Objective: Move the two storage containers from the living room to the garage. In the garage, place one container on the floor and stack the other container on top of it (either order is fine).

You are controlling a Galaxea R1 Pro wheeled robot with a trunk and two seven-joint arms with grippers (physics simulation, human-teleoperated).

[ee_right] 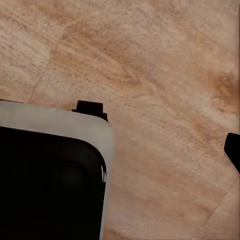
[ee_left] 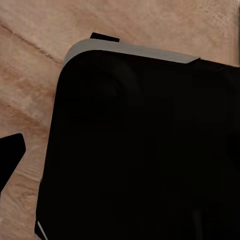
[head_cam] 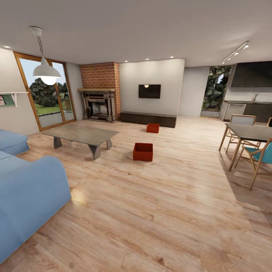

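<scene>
Head view looks across the living room: both orange-red storage containers sit on the light wood plank floor [head_cam: 151, 211], well apart from each other. The nearer container [head_cam: 142, 152] is around 12 o'clock, just past the grey coffee table [head_cam: 81, 135] toward 1 o'clock. The farther container [head_cam: 152, 128] is close in front of the long dark bench [head_cam: 148, 118] under the TV [head_cam: 149, 91]. Brick fireplace [head_cam: 100, 90] at 11 o'clock, blue sofa [head_cam: 26, 189] at 8 o'clock. Wrist views just show planks and the robot's black body [ee_left: 145, 150], so can't tell whether either set of fingers is open or closed.
</scene>
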